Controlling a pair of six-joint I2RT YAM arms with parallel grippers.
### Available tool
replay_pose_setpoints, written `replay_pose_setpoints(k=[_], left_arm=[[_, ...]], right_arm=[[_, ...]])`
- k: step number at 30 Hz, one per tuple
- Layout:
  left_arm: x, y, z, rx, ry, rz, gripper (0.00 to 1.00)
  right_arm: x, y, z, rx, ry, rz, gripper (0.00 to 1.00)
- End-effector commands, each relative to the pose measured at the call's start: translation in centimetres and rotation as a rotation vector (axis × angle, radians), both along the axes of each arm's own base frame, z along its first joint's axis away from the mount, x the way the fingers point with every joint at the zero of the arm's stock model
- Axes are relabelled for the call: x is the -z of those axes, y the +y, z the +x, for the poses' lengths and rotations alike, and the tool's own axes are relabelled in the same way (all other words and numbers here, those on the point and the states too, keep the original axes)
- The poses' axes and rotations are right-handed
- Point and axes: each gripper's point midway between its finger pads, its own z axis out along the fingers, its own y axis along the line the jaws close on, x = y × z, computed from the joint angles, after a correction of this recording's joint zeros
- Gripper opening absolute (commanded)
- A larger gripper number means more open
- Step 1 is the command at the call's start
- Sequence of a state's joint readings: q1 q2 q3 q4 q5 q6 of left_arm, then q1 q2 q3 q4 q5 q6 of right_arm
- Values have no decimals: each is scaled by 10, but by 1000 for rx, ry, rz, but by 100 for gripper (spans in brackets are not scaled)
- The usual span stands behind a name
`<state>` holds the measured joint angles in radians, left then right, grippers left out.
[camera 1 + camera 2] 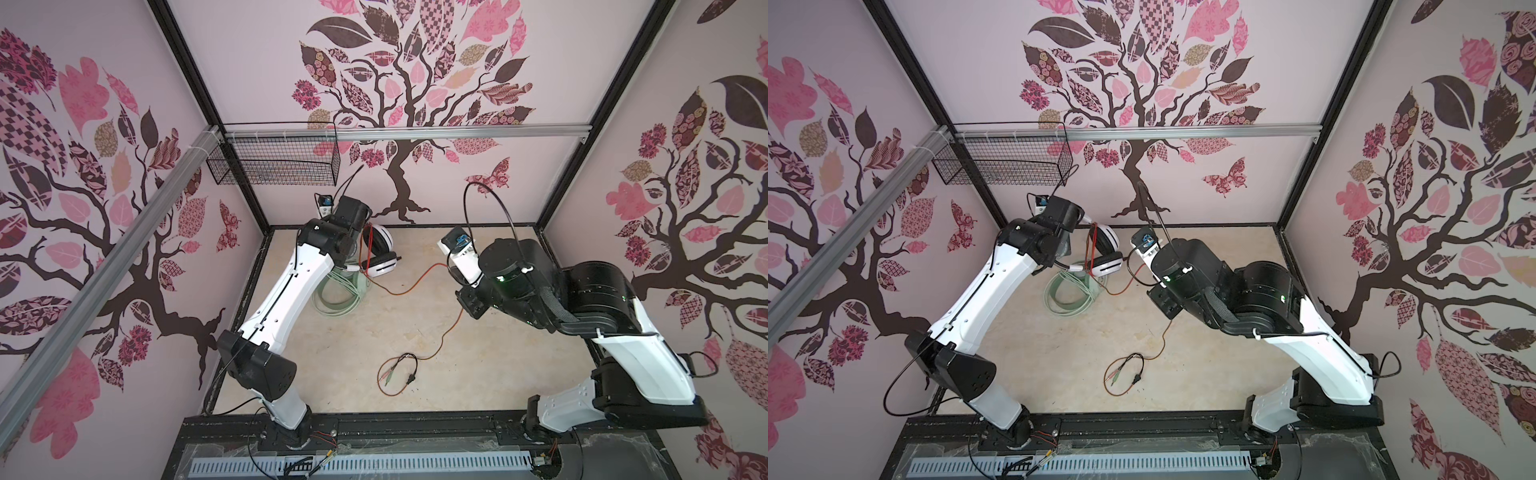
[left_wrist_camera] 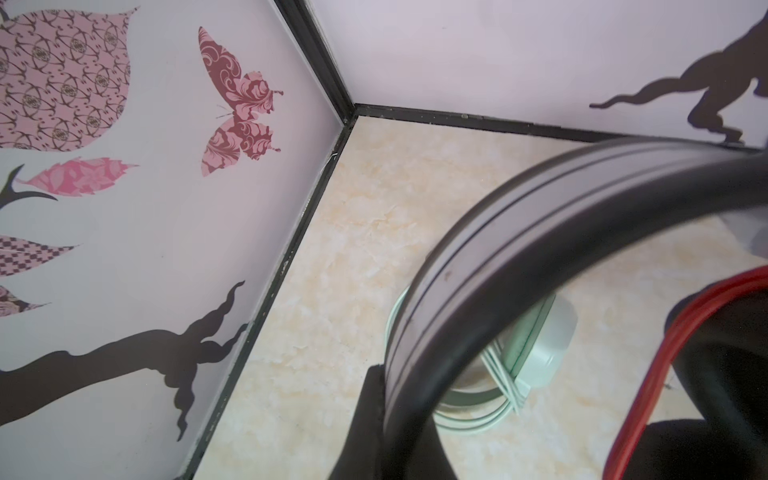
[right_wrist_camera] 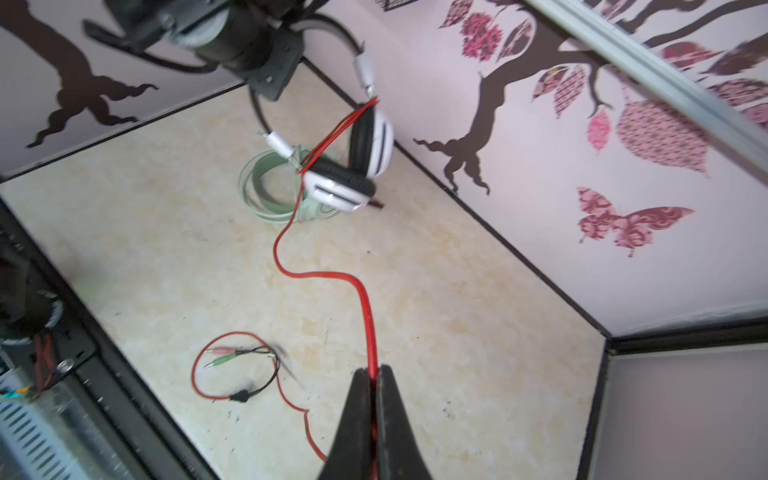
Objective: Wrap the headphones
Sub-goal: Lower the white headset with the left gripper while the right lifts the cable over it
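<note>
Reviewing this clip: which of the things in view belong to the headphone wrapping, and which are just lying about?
Belongs to the job:
white-and-black headset, its band in the left gripper
its red cable, pinched by the right gripper
its jack plugs on the table
mint-green headset with its coiled pale green cable

Just lying about:
wire basket hung on the rail

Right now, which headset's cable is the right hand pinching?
The white-and-black headset: its orange-red cable runs into the shut right hand; the mint-green headset's pale cable lies coiled elsewhere.
</note>
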<state>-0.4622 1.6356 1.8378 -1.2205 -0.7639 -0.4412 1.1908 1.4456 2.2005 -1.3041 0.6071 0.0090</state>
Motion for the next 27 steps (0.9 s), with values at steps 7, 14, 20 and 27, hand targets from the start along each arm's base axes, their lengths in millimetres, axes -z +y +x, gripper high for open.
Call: replay_pose_setpoints(k=[7, 14, 20, 27], left_arm=[[15, 4, -55, 79, 60, 67, 0], [13, -28, -93, 284, 110, -141, 0], [-3, -58, -136, 492, 121, -246, 0], [5, -63, -172, 569, 206, -262, 0]], right_arm=[[-62, -18, 30, 181, -278, 4, 0], [-66, -4, 49, 167, -312, 31, 0], [-43, 1, 91, 165, -268, 39, 0], [-25, -10, 129, 219, -234, 38, 0]])
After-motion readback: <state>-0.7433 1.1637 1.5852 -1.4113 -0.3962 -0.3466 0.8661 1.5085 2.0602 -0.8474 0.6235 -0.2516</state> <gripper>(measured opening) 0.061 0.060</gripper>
